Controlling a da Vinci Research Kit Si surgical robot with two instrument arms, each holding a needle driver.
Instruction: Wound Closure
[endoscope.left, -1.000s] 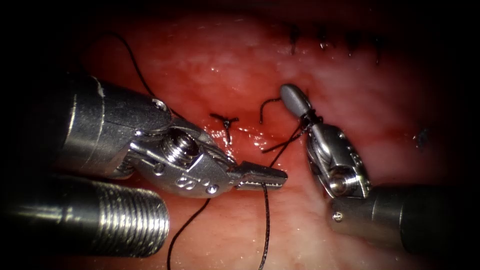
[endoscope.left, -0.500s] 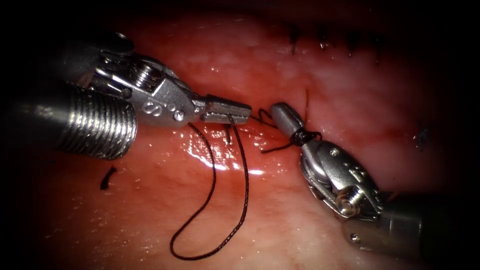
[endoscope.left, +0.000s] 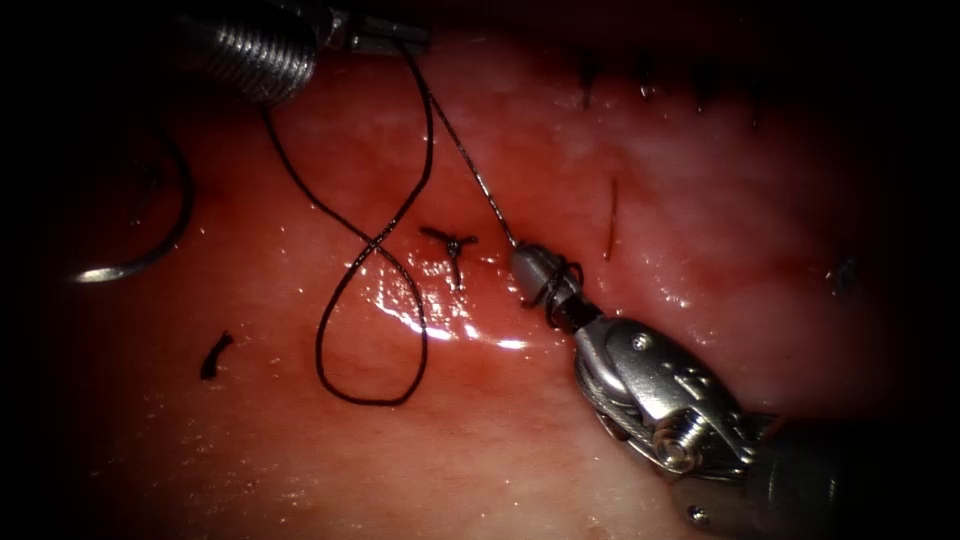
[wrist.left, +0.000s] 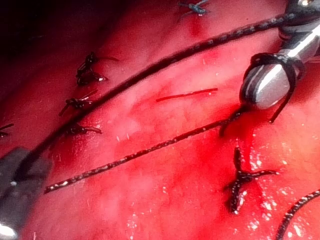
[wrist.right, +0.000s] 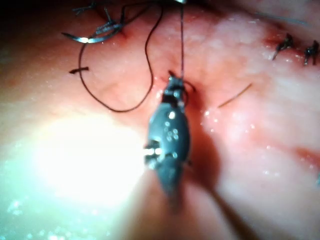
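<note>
My left tool (endoscope.left: 388, 42) is shut on the black thread (endoscope.left: 470, 165), which runs taut down to my right tool (endoscope.left: 525, 262). The right tool's jaws are shut on the thread's short end beside the knotted stitch (endoscope.left: 452, 243), with thread wraps (endoscope.left: 560, 288) wound round them. Those wraps (wrist.left: 272, 59) also circle the right tool's tip (wrist.left: 267, 85) in the left wrist view. Slack thread lies in a figure-of-eight loop (endoscope.left: 372, 330) on the tissue (endoscope.left: 500, 440). The curved needle (endoscope.left: 135, 262) lies free on the tissue's surface far left of the stitch, held by neither tool.
A row of finished stitches (endoscope.left: 645, 82) crosses the far tissue. A cut scrap of thread (endoscope.left: 215, 355) lies low on the left, and a thin reddish strand (endoscope.left: 610, 220) lies right of the right tool's tip. Red fluid glistens around the knotted stitch.
The left tool has swung up to the top edge of the view, drawing its thread taut. The right tool has slid left and down with the wraps on its jaws, onto the short end.
</note>
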